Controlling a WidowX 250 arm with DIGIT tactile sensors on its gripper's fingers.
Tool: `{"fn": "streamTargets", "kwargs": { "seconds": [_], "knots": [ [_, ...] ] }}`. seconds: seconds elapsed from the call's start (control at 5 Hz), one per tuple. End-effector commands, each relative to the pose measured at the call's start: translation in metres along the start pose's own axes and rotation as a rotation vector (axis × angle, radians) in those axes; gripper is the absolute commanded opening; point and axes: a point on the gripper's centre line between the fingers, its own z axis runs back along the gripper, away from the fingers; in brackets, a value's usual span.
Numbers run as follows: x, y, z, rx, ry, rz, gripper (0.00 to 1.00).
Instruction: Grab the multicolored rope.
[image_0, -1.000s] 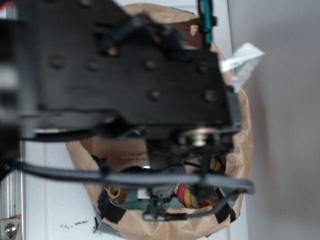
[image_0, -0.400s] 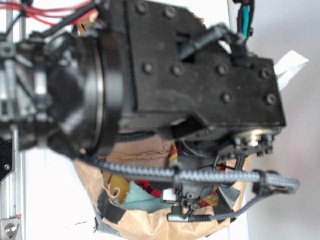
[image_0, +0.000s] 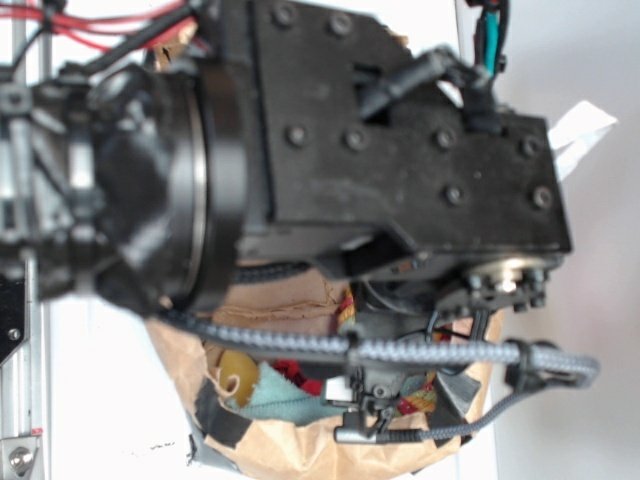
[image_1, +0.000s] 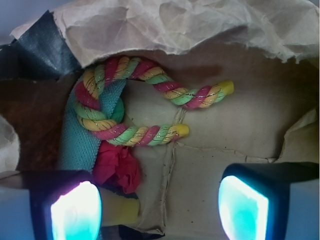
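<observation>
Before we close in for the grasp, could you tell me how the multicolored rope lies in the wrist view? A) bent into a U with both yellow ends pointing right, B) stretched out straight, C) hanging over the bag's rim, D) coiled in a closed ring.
A: the multicolored rope curves round on the left, and both yellow tips point right, inside the paper bag.

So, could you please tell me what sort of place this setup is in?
Likely a robot lab bench: a crumpled brown paper bag patched with dark tape holds a red, yellow and green twisted rope, on a white tabletop beside a metal rail.
</observation>
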Motion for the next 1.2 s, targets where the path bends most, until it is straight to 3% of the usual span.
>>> {"fn": "streamTargets", "kwargs": {
  "seconds": [0.0,0.2,0.4,0.6,1.0],
  "knots": [
    [-0.02,0.032,-0.015,0.029,-0.024,-0.235,1.0],
    [-0.028,0.046,-0.01,-0.035,-0.049,-0.439,1.0],
    [-0.022,0.047,-0.011,-0.101,-0.092,-0.689,1.0],
    [-0.003,0.03,-0.01,-0.015,-0.139,-0.797,1.0],
    [0.003,0.001,-0.019,-0.03,-0.177,-0.841,1.0]
  ]
}}
